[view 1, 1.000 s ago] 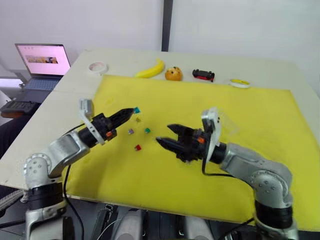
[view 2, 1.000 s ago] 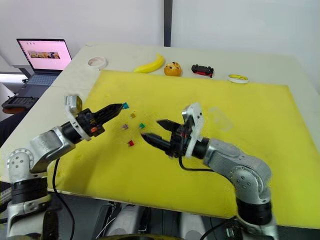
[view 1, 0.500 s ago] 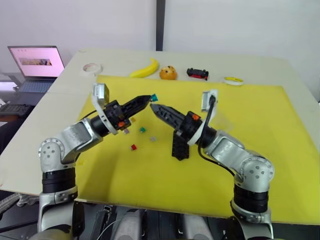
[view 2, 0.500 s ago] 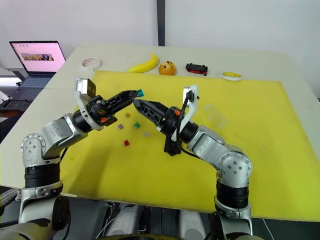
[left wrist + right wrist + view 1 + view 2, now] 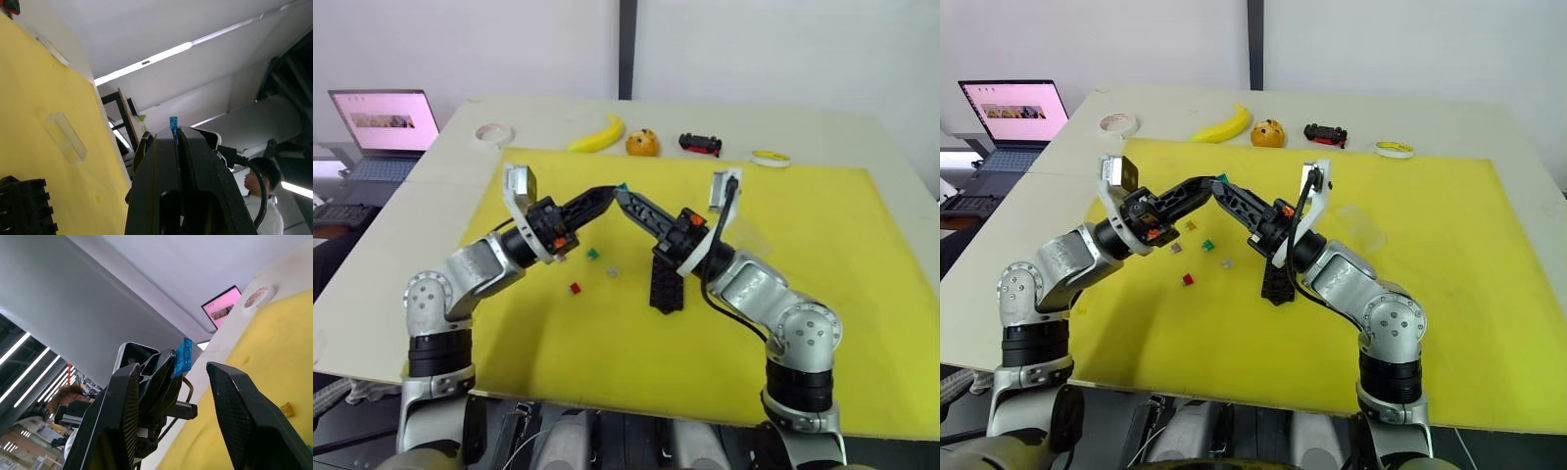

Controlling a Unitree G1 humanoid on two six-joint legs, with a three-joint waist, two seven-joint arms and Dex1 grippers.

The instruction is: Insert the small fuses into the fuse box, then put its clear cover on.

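Nearest to me, a small red plastic fuse (image 5: 575, 288) lies on the yellow mat (image 5: 822, 294) that covers the pale surface (image 5: 421, 211). Just beyond it sit a grey fuse (image 5: 613, 271) and a green fuse (image 5: 592, 254), close together. To their right the small black rectangular fuse box (image 5: 666, 285) with its rows of slots rests on the mat, under my right arm.

Both arms are raised above the mat and their tips meet in the air. My left tool (image 5: 605, 194) is clamped on a tiny teal-blue fuse (image 5: 173, 122), which sticks out past the fingertips. My right tool (image 5: 188, 377) stands apart, one finger either side of that fuse, with visible gaps between it and both fingers; I am not gripping it.

Farther right, the clear rectangular plastic cover (image 5: 64, 136) lies flat on the mat, near the fuse box but not touching it.

Along the far edge of the surface are a roll of white tape (image 5: 493, 132), a yellow banana (image 5: 597, 136), a muffin with dark spots, a red-and-black toy car (image 5: 700, 145) and a yellow-rimmed ring (image 5: 770, 158). An open laptop (image 5: 382, 132) stands off to the far left.
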